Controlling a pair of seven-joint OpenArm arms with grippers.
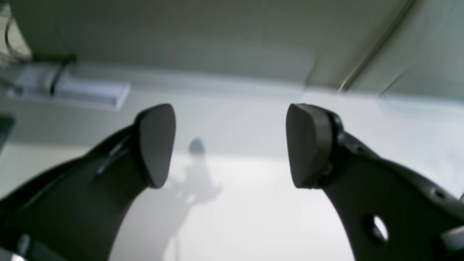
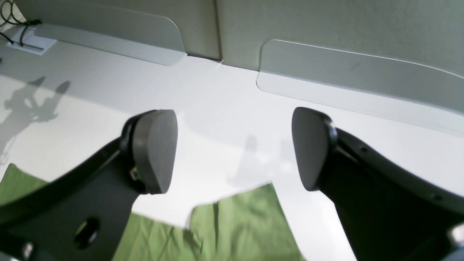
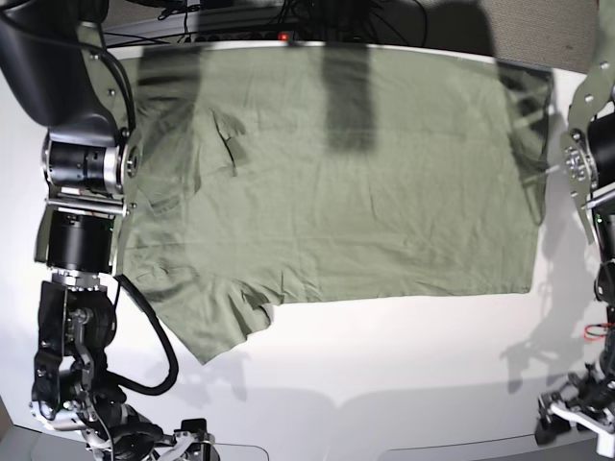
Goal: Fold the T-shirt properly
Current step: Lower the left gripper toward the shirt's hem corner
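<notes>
The left gripper (image 1: 231,145), seen from its own wrist camera, has its two dark grey, rounded pads spread only partway apart, with only bare white tabletop (image 1: 253,217) showing between them. Nothing is held and nothing touches either pad. A faint shadow of the gripper falls on the table below the gap.

The right gripper (image 2: 235,148) stands open: grey pads far apart, nothing between them, no contact with the cloth. Below it, in the right wrist view, the sage-green, wrinkled cotton T-shirt (image 2: 235,224) lies on the table, with a sleeve corner reaching up toward the gap and more green fabric behind the left-hand finger. The pads hover above the fabric, apart from it.

In the base view the T-shirt (image 3: 365,182) is spread flat and open across the white table (image 3: 404,365), its neckline and both sleeves toward that view's left side and its hem toward the right. One sleeve points down toward the near edge. The right arm (image 3: 82,192), black with a silver joint, rises along the left edge, overlapping the shirt's collar end. The left arm (image 3: 591,154) stands at the right edge, just beside the hem. Both grippers reach down to the near edge of the table, clear of the shirt's body.
</notes>
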